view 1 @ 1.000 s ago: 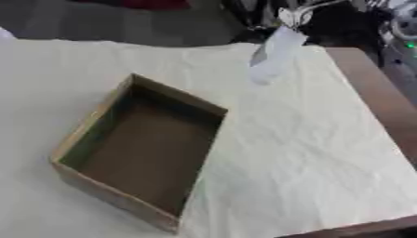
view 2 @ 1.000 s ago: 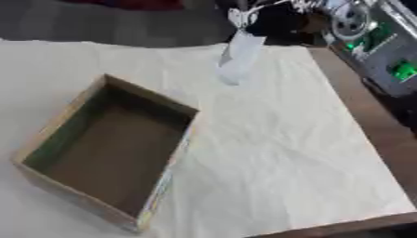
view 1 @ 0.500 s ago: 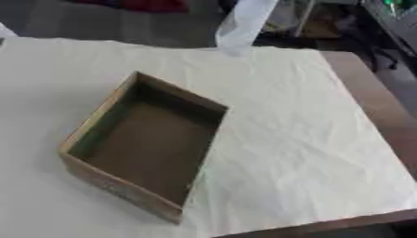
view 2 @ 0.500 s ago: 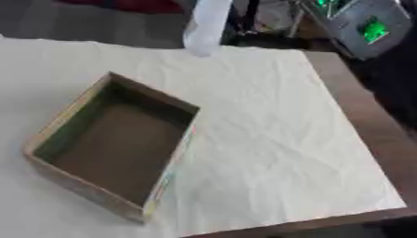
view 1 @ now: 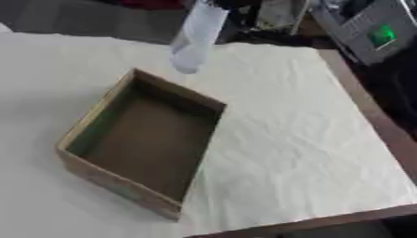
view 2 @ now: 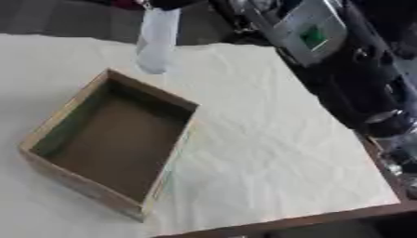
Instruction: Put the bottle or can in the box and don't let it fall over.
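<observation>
A pale, whitish bottle [view 1: 195,37] hangs in the air, tilted a little, with its lower end just above the far rim of the box. My right hand [view 2: 173,3] holds its top at the upper edge of the view, and only a dark sliver of the hand shows. The open brown cardboard box [view 1: 112,180] stands skewed on the white cloth [view 1: 301,139], and nothing lies inside it. My left hand is in neither view.
My black right forearm [view 2: 350,79], with a small green-lit panel, reaches in from the right, over the table's right side. The brown table edge [view 1: 383,125] shows to the right of and below the cloth. Dark clutter lies beyond the far edge.
The bottle has travelled left from the far right of the cloth to above the box's far rim. The whole picture has also shifted, so the camera has moved.
</observation>
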Motion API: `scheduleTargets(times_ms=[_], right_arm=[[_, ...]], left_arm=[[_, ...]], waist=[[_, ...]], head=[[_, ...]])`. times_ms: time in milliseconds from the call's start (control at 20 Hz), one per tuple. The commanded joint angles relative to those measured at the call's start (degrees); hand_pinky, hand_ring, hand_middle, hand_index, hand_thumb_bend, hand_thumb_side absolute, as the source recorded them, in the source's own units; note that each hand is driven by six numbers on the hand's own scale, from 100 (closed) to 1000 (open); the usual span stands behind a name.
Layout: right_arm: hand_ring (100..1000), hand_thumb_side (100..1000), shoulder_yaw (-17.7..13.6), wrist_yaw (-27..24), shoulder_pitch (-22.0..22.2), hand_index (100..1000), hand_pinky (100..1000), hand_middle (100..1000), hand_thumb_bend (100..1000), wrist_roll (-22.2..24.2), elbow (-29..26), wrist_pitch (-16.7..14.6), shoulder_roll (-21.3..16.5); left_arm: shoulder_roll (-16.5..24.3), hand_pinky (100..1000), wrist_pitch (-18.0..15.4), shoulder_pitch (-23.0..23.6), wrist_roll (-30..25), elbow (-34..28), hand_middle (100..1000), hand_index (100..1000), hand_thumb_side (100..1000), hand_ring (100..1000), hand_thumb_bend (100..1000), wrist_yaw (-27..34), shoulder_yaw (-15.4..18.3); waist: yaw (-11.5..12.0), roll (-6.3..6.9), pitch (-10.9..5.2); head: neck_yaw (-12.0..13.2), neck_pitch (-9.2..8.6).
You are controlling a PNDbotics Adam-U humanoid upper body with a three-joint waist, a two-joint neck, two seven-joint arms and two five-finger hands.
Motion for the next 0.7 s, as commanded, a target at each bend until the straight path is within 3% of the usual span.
scheduleTargets(times_ms=[50, 300, 700], right_arm=[[100, 185, 0.8, 1.7, -1.2, 101, 100, 100, 100, 0.3, -0.7, 0.5, 1.8], [100, 184, 2.2, 4.9, -0.5, 101, 100, 100, 100, 0.7, -0.7, 2.1, 4.3], [100, 151, 3.3, 6.3, 1.1, 110, 100, 100, 100, -0.6, -0.7, 5.2, 6.6]], left_arm=[[0.3, 912, 0.4, -0.3, 1.2, 0.5, 723, 807, 793, 536, 113, -0.5, 1.2], [0.1, 913, 0.4, -0.6, 1.4, 1.9, 724, 807, 799, 535, 114, -0.7, 1.5], [-0.4, 915, 0.3, -0.7, 1.5, 3.3, 725, 807, 811, 534, 116, -1.2, 2.1]], waist=[[0.2, 0.53, -0.91], [0.5, 0.63, -0.64], [0.8, 0.7, 0.4]], head=[[0.1, 0.79], [0.1, 1.63], [0.3, 1.43]])
